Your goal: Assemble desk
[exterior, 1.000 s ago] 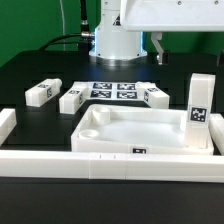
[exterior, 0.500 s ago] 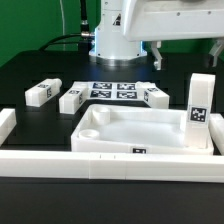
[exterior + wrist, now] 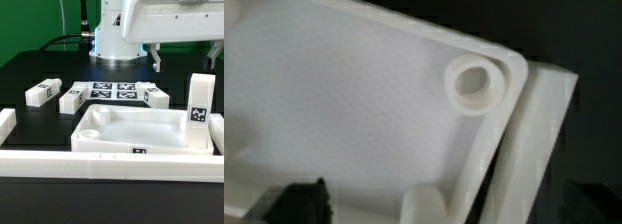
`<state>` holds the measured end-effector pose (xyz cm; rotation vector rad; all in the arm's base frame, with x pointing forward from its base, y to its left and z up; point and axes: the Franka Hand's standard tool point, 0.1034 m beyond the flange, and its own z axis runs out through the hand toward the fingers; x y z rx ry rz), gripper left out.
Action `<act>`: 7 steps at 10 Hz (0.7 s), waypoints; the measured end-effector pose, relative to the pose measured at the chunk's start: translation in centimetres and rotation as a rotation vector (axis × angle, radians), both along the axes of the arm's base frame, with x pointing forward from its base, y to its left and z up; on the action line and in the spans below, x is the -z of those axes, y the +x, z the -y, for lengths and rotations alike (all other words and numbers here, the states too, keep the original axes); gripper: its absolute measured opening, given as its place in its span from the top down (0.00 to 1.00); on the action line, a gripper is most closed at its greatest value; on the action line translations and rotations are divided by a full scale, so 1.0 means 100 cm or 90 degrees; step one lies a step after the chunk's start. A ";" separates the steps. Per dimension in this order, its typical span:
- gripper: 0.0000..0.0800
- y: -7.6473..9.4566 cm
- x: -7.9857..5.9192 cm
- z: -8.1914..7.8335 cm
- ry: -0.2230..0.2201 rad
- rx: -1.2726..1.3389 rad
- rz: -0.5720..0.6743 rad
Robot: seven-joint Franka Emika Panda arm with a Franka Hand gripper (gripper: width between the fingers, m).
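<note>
Gripper: the gripper (image 3: pixel 446 210) is released and holds nothing. In the wrist view only one dark fingertip (image 3: pixel 304 200) is clear; the other is lost against a dark corner.
Arm: the arm (image 3: pixel 120 35) is cut off by the upper edge of the exterior view, but its fingers can be made out there.
Tabletop: the tabletop (image 3: pixel 135 130) lies on the black counter (image 3: pixel 30 120), hollow side up, just behind the border wall (image 3: pixel 110 166).
Wrist view: it shows one blurred corner of the tabletop, with a round socket (image 3: pixel 473 85) beside the rim.
Upright leg: the upright leg (image 3: pixel 200 100) stands at the tabletop's near corner, on the exterior view's right. The rim hides its foot, so I cannot tell if it is seated.
Lying legs: the first leg (image 3: pixel 42 92) and the second leg (image 3: pixel 72 98) lie on the exterior view's left. The third leg (image 3: pixel 155 96) lies just beside the marker board (image 3: pixel 113 90).
</note>
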<state>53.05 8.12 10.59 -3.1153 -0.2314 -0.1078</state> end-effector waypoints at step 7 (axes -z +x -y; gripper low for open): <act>0.19 -0.048 0.040 -0.002 -0.016 -0.039 -0.016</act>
